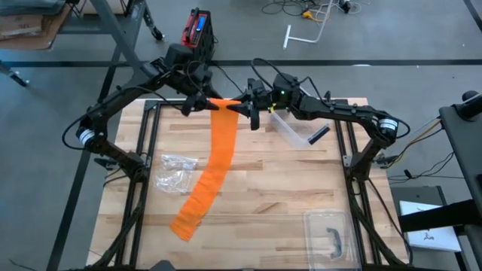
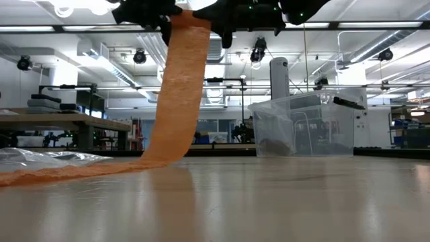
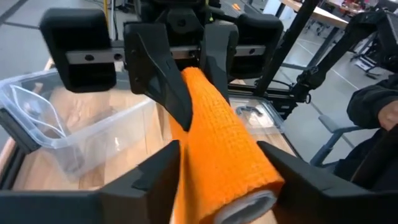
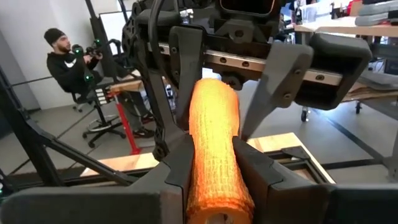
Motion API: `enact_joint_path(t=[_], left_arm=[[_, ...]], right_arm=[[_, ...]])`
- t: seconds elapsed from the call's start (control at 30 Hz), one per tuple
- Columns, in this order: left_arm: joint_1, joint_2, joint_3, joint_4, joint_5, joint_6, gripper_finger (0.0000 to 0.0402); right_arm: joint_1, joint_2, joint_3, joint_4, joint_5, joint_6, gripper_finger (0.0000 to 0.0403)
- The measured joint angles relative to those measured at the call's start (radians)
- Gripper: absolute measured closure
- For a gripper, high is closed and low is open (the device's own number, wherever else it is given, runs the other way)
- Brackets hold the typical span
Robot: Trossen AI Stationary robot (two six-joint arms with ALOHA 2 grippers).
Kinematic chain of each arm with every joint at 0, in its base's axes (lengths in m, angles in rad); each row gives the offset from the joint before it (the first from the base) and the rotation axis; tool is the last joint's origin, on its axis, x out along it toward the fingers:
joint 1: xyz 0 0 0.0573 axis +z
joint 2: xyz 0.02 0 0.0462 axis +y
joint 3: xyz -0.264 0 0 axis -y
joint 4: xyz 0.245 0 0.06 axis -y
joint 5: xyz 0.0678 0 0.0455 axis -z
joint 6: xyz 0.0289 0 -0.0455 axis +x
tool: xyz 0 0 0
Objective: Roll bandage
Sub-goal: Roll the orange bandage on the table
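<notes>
Works above a wooden table (image 1: 301,188), at the middle of its far edge. Holds the orange bandage (image 1: 215,169) there by its rolled end (image 4: 214,143), raised well off the wood. Lets the loose tail hang down and trail flat across the boards toward the near left corner. Leaves most of the length still unrolled, judging by that long tail.

Could snag or drag the tail: passes just beside a crumpled plastic bag (image 1: 175,172) near the left edge, so pulling in slack risks sweeping the bag along or winding it in. Could also wind crooked, since the tail curves on its way to the roll; turning against that slant would likely build a cone, not a neat cylinder. Risks little from the clear bin (image 1: 290,129) by the far right edge unless swinging that way. Stays well apart from the flat lid (image 1: 331,235) near the near right corner.

Clamps the roll lengthwise in the right gripper (image 1: 242,105), closed on the bandage with both fingers (image 4: 177,168) pressed to its sides. Meets the roll's other end with the left gripper (image 1: 205,103); cannot tell whether clamped or only loosely around it. Hangs the main danger on that hand-over: with one side loose and the other slipping on the soft, springy weave, could drop the roll or let the wound turns spring open. Crowds the two grippers nose to nose as well, so might knock them together during regrasping.
</notes>
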Motion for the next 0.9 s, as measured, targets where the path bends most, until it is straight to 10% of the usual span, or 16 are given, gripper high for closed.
enact_joint_path(t=[0.4,0.9], left_arm=[[0.000,0.000,-0.015,0.054,-0.018,0.063,0.0349],[-0.018,-0.001,-0.016,0.124,-0.094,0.150,0.0350]], right_arm=[[-0.006,0.000,0.000,0.007,0.054,0.351,0.0287],[-0.009,-0.001,0.002,0.046,0.050,0.659,0.0134]])
